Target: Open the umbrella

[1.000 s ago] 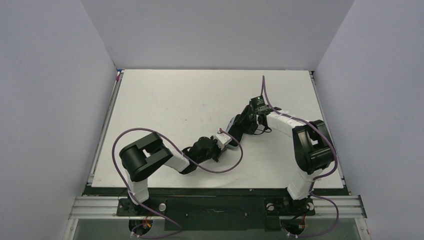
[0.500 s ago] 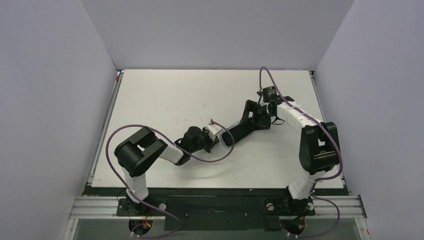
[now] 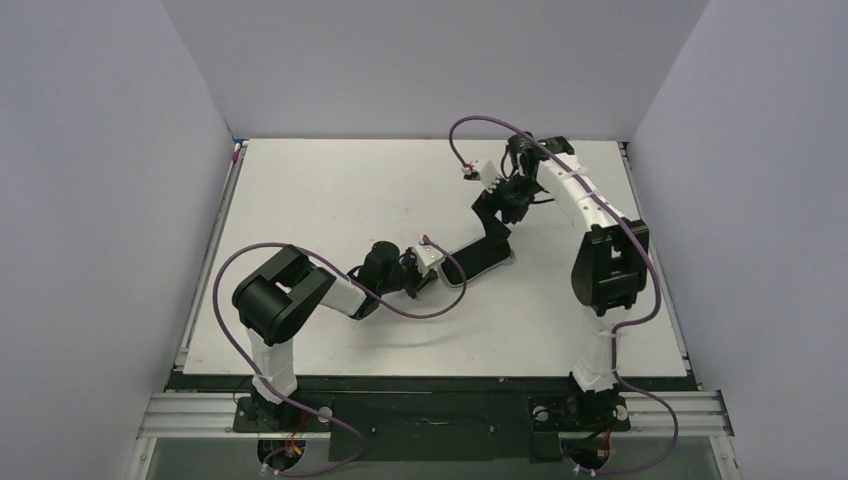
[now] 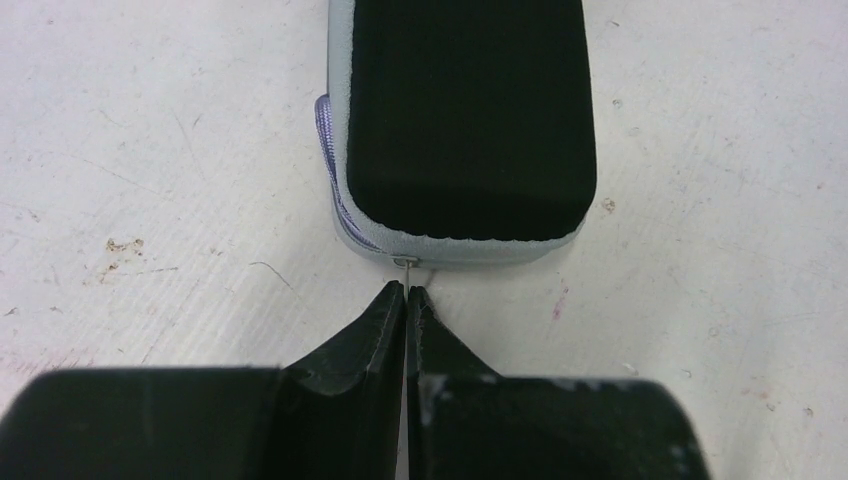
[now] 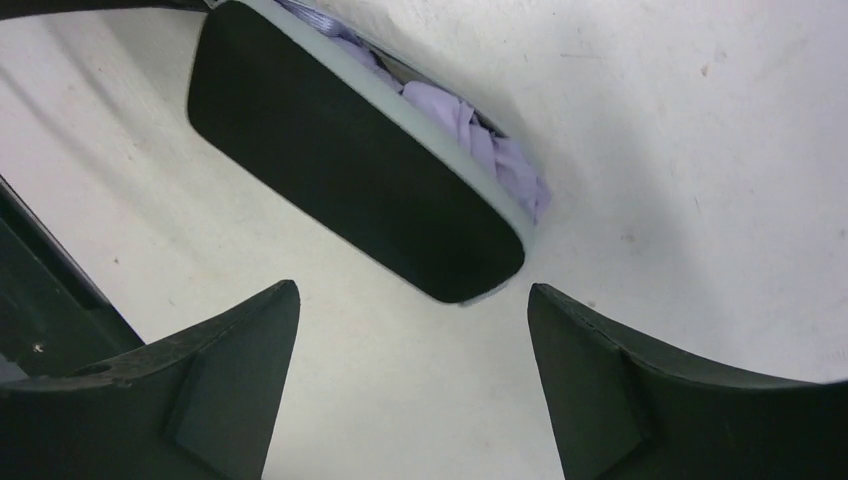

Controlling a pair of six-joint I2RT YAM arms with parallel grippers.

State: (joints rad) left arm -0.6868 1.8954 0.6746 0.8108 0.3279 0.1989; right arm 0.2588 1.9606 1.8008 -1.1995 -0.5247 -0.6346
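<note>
My left arm lies low over the bench (image 3: 330, 200), its elbow folded back near its base and the forearm stretched out level toward the middle. The left gripper (image 4: 405, 296) is pressed together, with no gap between its fingers. Right at its tips sits the near end of the black-and-grey sleeve (image 4: 465, 110), with a small metal pull (image 4: 405, 262) at that end. A thin line runs from the pull toward the tips, but I cannot tell whether they actually pinch it. A lavender zipper (image 4: 328, 160) runs up the sleeve's side, left of the gripper.

My right arm stands tall from its base, the upper link reaching toward the far edge of the bench and the wrist bent back and down over the sleeve's other end. The right gripper (image 5: 412, 292) is spread wide and holds nothing. The sleeve's rounded end lies below and ahead of it, between the two fingers and clear of both.

The umbrella (image 5: 485, 150) is inside the sleeve. Its pale lavender fabric bulges out of the open side seam, ahead of the right gripper.
</note>
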